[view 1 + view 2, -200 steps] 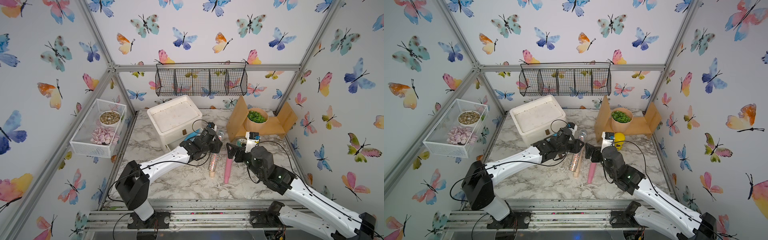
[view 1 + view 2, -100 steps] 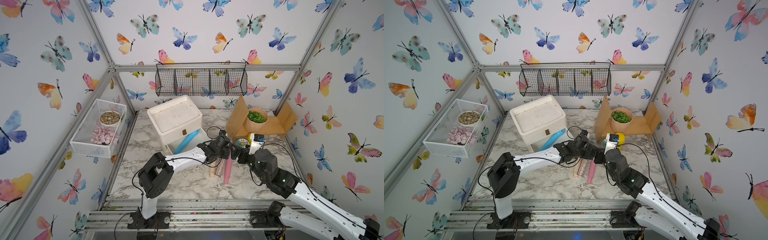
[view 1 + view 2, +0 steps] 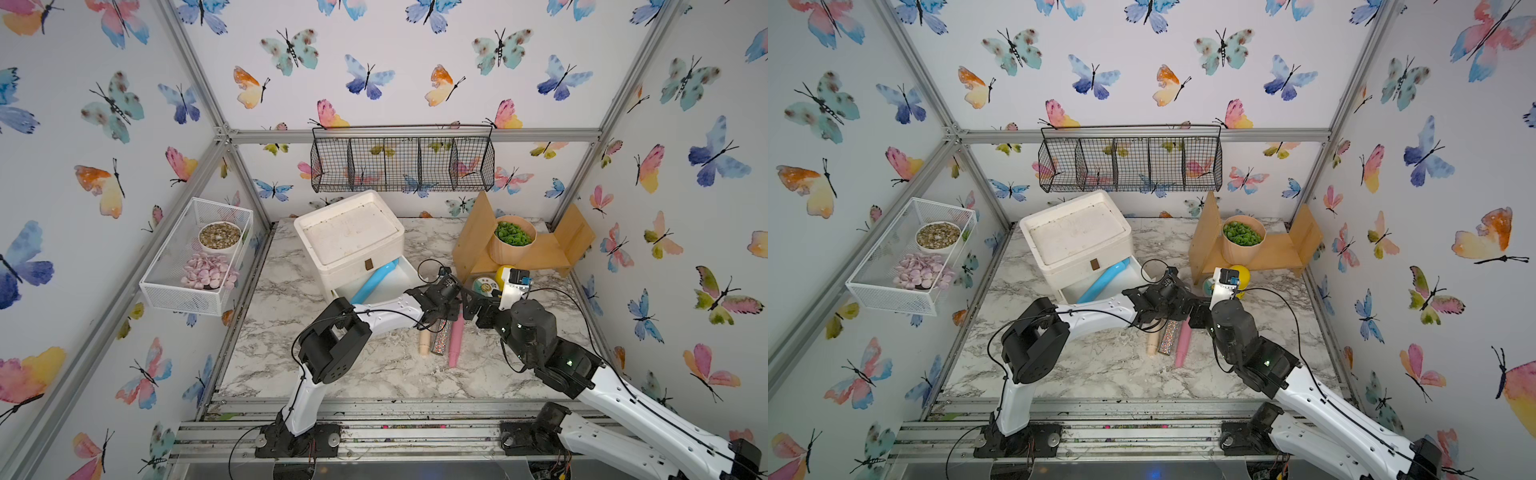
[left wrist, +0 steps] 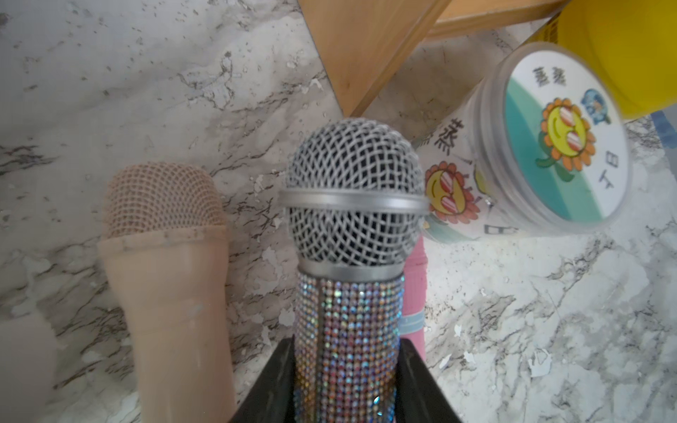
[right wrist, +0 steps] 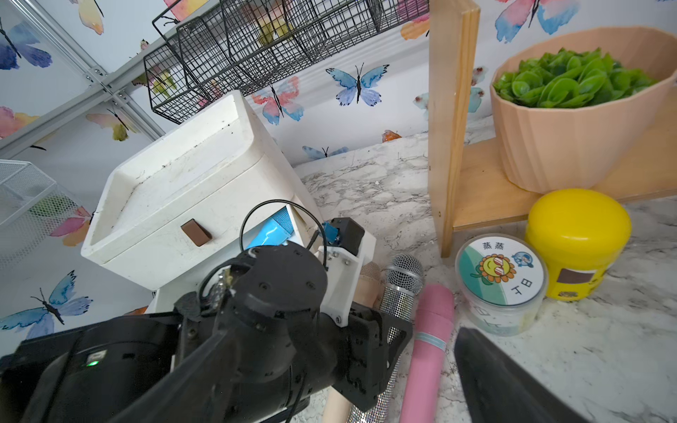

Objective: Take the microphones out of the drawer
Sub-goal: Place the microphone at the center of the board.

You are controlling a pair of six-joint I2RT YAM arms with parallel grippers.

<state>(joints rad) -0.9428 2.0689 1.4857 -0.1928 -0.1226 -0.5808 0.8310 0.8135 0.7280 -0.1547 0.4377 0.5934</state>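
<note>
**Left wrist view: glitter microphone out of the drawer, still held**

Item: glitter microphone (image 4: 348,278), centre of frame, silver mesh head uppermost. The left jaws are narrow, clamped on its studded handle at lower centre.

Position: between the beige microphone (image 4: 172,278) at left and the pink microphone (image 4: 414,293) just beside it at right. A sunflower-label tub (image 4: 549,146) sits at upper right. Whether the handle rests on the counter (image 4: 531,329) cannot be told.

Change: in both top views the left arm (image 3: 386,311) now reaches to centre frame. A second ago its wrist sat further left, against the white drawer unit (image 3: 349,232), hiding the open drawer (image 3: 395,289). The glitter microphone has travelled with it to the pink one's side. The pink microphone is unmoved and the grip width is unchanged.

Meaning: extraction looks complete for this item, with only the release left. The blue microphone (image 3: 374,278) is now uncovered, lying diagonally in the drawer, so more may remain to fetch.

Right jaws: wide and empty, at centre right of a top view, beside the pink microphone's head. One dark finger (image 5: 513,384) shows at lower right of the right wrist view.
</note>
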